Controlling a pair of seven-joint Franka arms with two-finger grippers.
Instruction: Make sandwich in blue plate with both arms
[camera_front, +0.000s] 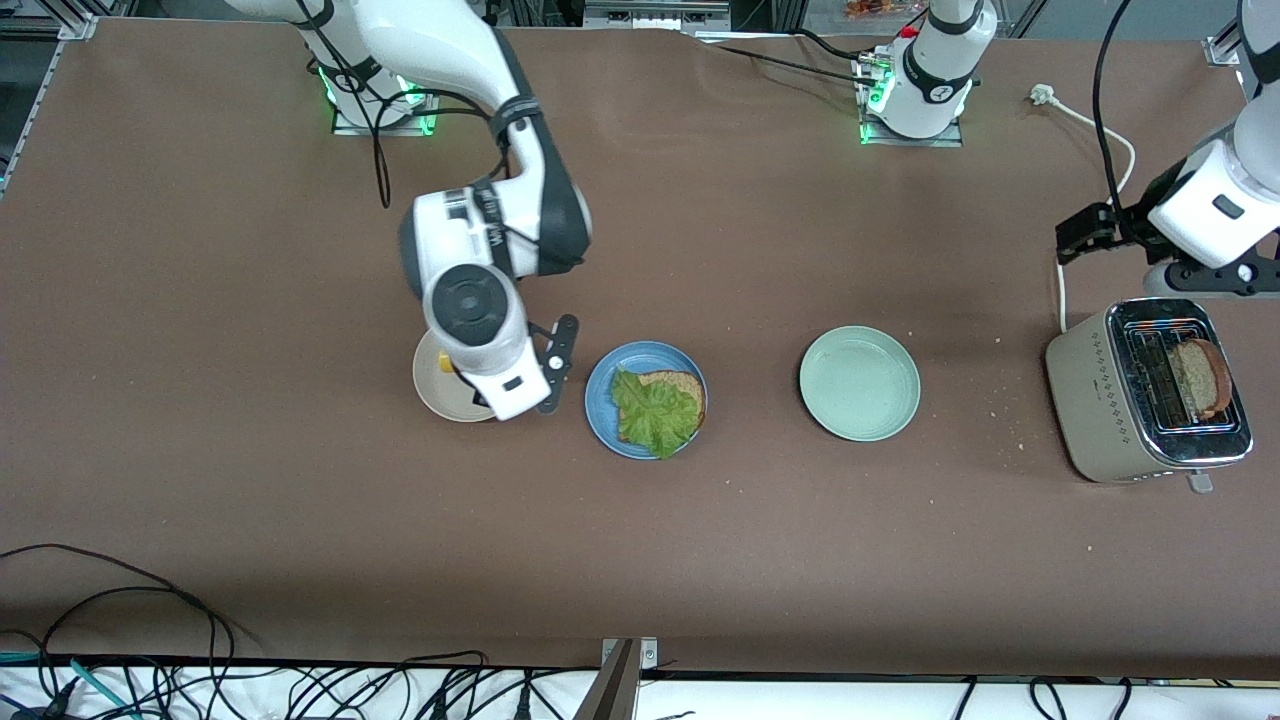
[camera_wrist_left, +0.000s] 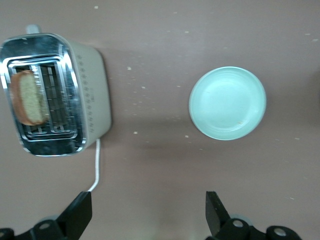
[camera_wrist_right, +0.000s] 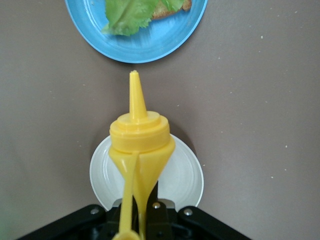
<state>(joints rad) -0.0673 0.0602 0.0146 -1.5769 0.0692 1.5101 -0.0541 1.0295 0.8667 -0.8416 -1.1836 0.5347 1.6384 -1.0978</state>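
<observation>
The blue plate (camera_front: 646, 401) sits on the brown table (camera_front: 300, 520), between a beige plate (camera_front: 436, 385) toward the right arm's end and a pale green plate (camera_front: 860, 383) toward the left arm's end. On the blue plate lies one slice of toast (camera_front: 681, 385) with a lettuce leaf (camera_front: 652, 412) on top of it; there is no top slice on it. The second slice (camera_front: 1201, 378) stands in a slot of the toaster (camera_front: 1100, 400) at the left arm's end of the table. The right gripper (camera_wrist_right: 137, 210) hangs over the beige plate, just beside the blue one, its fingers clamped on a yellow squeeze bottle (camera_wrist_right: 141, 150) whose nozzle points toward the blue plate's rim. The left gripper (camera_wrist_left: 148, 215) hovers above the table by the toaster's cord (camera_wrist_left: 96, 170), its fingers (camera_wrist_left: 79, 212) spread wide apart and holding nothing.
</observation>
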